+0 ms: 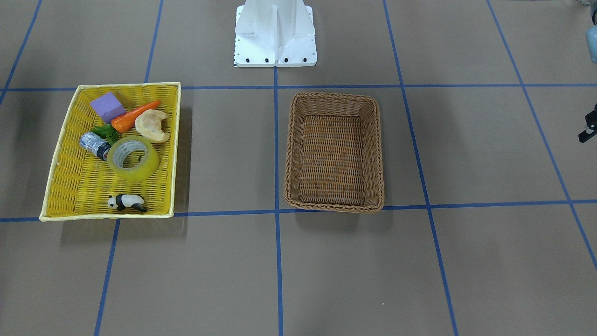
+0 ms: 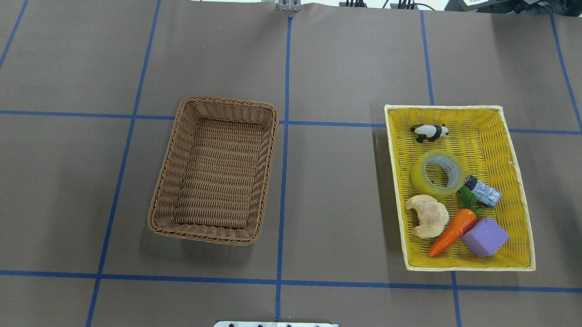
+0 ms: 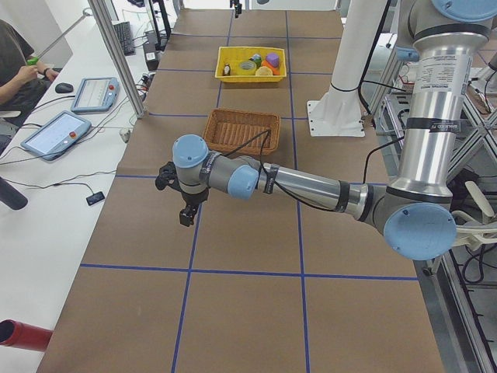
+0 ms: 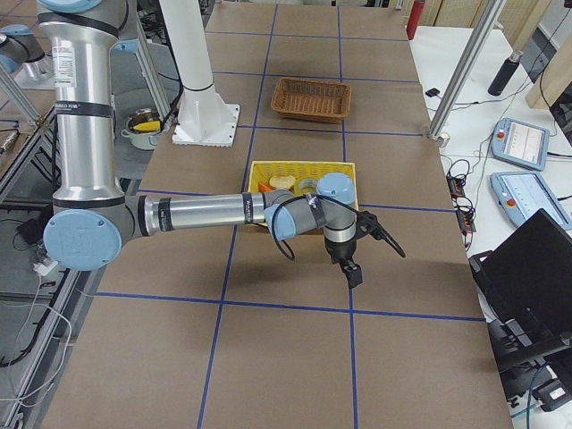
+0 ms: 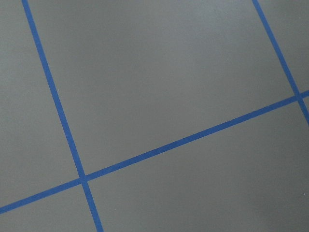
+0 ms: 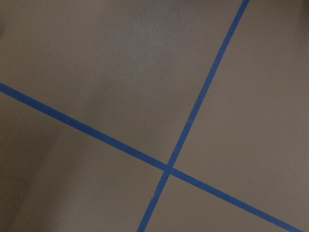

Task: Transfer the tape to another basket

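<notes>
The tape (image 2: 422, 180), a yellow-green roll with a white-grey core, lies flat in the yellow woven tray (image 2: 514, 142) on the robot's right; it also shows in the front view (image 1: 140, 172). The brown wicker basket (image 2: 211, 235) stands empty left of the table's middle, and also shows in the front view (image 1: 334, 205). My left gripper (image 3: 186, 216) hangs over bare table well left of the basket. My right gripper (image 4: 354, 268) hangs over bare table just beyond the tray. Each shows only in a side view, so I cannot tell whether it is open or shut.
In the tray with the tape are a toy panda (image 2: 430, 132), a small silver-black can (image 2: 483, 192), a croissant (image 2: 427, 215), a carrot (image 2: 453, 232) and a purple block (image 2: 484, 236). The robot's white base (image 1: 275, 32) stands at the table's edge. An operator sits at the side table (image 3: 15, 70).
</notes>
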`<state>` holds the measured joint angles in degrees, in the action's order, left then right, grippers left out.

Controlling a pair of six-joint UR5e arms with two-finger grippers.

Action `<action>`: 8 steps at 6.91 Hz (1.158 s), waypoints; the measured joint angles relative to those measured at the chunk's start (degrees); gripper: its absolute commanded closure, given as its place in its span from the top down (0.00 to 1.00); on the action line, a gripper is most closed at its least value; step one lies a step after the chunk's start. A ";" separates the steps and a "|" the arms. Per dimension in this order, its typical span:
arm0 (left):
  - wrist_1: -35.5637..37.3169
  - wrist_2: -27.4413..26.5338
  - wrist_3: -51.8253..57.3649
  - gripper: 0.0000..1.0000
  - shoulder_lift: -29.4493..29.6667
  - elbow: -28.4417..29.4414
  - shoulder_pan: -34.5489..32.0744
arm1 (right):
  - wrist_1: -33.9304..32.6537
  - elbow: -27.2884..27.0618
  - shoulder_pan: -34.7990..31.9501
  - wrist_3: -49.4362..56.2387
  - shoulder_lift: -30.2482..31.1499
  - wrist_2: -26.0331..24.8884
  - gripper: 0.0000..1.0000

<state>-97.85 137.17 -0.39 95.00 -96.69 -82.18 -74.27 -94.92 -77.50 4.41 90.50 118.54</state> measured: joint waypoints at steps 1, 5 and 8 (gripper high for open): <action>-0.40 -0.36 0.01 0.98 -0.23 0.10 -0.08 | 0.00 0.17 -0.01 0.01 0.10 0.48 1.00; -1.11 -1.66 0.31 0.98 -0.85 0.56 -0.48 | -0.06 1.12 -0.16 -0.57 0.35 3.75 1.00; -0.96 -1.66 0.85 0.98 -1.35 0.55 -1.00 | -0.09 1.71 -0.47 -2.76 0.38 6.99 1.00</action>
<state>-98.80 135.50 0.46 93.65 -96.14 -83.18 -74.35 -93.21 -77.97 1.65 90.88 125.53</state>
